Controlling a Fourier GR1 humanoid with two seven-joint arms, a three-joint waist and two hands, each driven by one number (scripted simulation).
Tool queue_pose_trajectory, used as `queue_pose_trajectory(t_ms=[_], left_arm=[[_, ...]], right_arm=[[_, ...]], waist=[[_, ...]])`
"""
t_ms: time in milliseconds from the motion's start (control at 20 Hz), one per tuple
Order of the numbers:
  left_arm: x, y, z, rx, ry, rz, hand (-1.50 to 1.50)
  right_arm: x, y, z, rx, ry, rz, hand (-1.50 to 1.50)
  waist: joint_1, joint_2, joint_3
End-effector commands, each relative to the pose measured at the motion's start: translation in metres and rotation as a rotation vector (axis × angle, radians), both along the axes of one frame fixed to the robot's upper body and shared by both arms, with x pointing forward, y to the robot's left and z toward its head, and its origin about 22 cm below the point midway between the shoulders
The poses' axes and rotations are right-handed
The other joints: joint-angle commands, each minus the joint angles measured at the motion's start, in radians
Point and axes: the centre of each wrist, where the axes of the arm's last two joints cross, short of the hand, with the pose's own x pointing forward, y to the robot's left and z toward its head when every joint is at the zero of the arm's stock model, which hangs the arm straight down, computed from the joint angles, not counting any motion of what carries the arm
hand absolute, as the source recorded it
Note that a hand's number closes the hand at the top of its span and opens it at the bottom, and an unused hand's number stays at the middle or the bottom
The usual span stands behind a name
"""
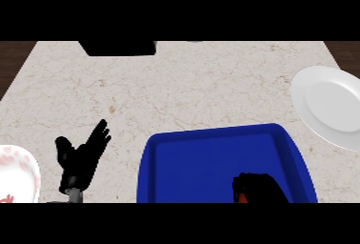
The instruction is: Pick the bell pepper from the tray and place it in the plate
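1. The blue tray [211, 162] lay on the light marble counter [175, 81], at the lower middle of the head view
2. The right hand [259, 187] was low over the near right part of the tray, and its fingers were curled around something
3. Only a small red-orange piece (probably the bell pepper [242, 199]) showed under this hand at the bottom edge, so the pepper was in the hand, mostly hidden
4. The white plate [330, 107] stood on the counter at the right edge, beyond the tray's far right corner and apart from the hand
5. The left hand [81, 155] rested at the lower left, fingers straight and pointing up, holding nothing
6. A white dish with pink marks [15, 174] was at the left edge, just beside the left hand
7. A black object [118, 47] stood at the far edge of the counter
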Motion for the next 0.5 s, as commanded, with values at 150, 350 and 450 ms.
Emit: queue_pose_trajectory(t_ms=[150, 350, 450], left_arm=[[-0.006, 0.014, 0.001, 0.014, 0.020, 0.023, 0.00], [-0.009, 0.000, -0.001, -0.003, 0.015, 0.037, 0.00], [-0.017, 0.012, -0.006, 0.002, 0.013, 0.035, 0.00]], right_arm=[[-0.050, -0.043, 0.041, 0.240, -0.250, 0.302, 1.50], [-0.053, -0.071, 0.073, 0.347, -0.465, 0.254, 1.50], [-0.067, -0.084, 0.078, 0.422, -0.474, 0.177, 1.50]], waist=[[-0.032, -0.006, 0.002], [-0.032, -0.002, 0.002], [-0.037, -0.003, 0.002]])
